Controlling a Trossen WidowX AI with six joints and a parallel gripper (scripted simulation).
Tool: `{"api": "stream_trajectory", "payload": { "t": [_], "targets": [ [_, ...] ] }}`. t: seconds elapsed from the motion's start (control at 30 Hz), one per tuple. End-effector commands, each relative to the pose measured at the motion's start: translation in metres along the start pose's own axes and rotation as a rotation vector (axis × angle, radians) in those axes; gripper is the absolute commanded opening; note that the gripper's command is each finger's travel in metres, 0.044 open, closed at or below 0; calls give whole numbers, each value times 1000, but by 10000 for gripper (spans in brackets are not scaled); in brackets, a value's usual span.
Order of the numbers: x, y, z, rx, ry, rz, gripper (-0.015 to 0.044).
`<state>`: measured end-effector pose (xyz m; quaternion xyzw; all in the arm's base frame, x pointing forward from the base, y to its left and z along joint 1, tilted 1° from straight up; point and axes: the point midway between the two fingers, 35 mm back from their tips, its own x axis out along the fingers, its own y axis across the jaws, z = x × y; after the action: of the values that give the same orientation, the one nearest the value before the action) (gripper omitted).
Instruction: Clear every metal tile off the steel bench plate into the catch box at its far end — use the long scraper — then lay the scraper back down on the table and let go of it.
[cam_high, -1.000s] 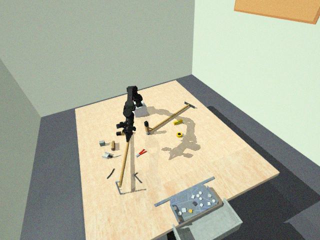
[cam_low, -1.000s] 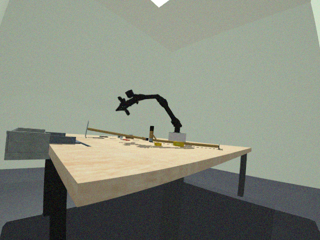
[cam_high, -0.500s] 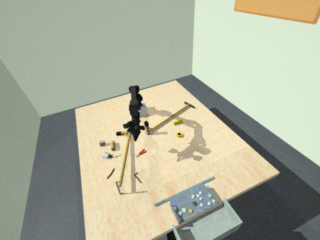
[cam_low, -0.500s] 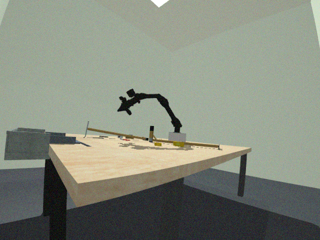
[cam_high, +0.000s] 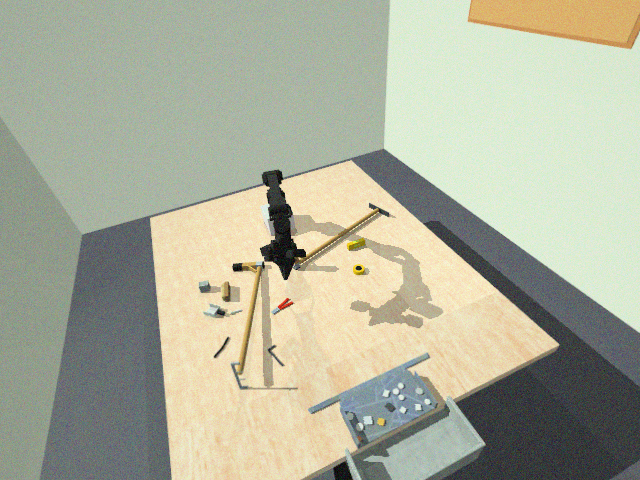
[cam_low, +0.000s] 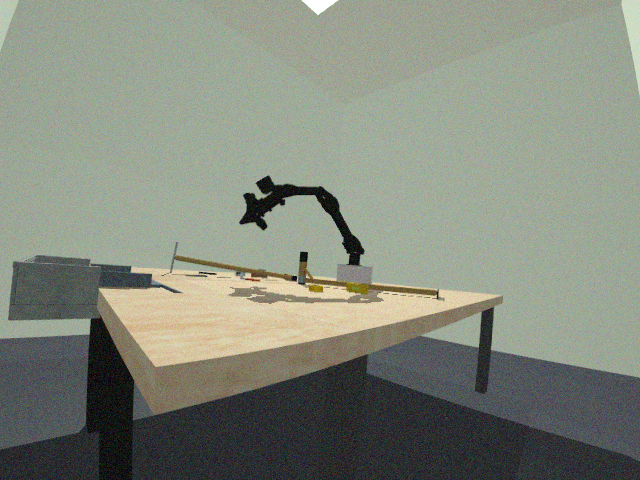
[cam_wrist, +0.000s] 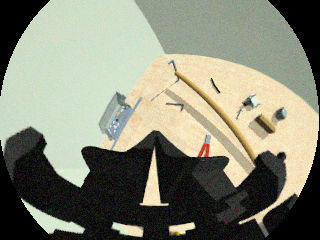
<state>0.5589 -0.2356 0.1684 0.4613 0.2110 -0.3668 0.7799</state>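
Observation:
My gripper (cam_high: 285, 277) (cam_low: 241, 222) (cam_wrist: 155, 134) is shut and empty, high above the table. A long wooden-handled tool (cam_high: 249, 320) (cam_low: 222, 267) (cam_wrist: 215, 108) lies at the left in the top view, its thin grey head standing up toward the front and a black-ended grip at its back end. A second long-handled tool (cam_high: 341, 235) (cam_low: 403, 289) with a dark crosswise blade lies toward the back right. Several small pale tiles (cam_high: 367, 420), an orange tile (cam_high: 381, 422) and a dark tile (cam_high: 390, 407) are on the steel plate (cam_high: 369, 395). The catch box (cam_high: 429, 444) (cam_low: 54, 289) (cam_wrist: 111, 110) adjoins its far end.
A grey bar (cam_high: 324, 405) runs along the plate's near end. Red-handled pliers (cam_high: 281, 305) (cam_wrist: 204, 149), a hex key (cam_high: 276, 355), a black strip (cam_high: 221, 347), a wooden block (cam_high: 225, 290) and a grey block (cam_high: 204, 286) lie at the left. A yellow ring (cam_high: 358, 269) and yellow block (cam_high: 356, 243) lie right.

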Motion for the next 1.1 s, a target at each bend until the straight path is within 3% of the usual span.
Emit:
{"api": "stream_trajectory", "payload": {
  "t": [0.0,1.07],
  "targets": [
    [-3,6,-12,-47,25,3,0],
    [-28,38,-111,-385,208,19,0]
  ]
}}
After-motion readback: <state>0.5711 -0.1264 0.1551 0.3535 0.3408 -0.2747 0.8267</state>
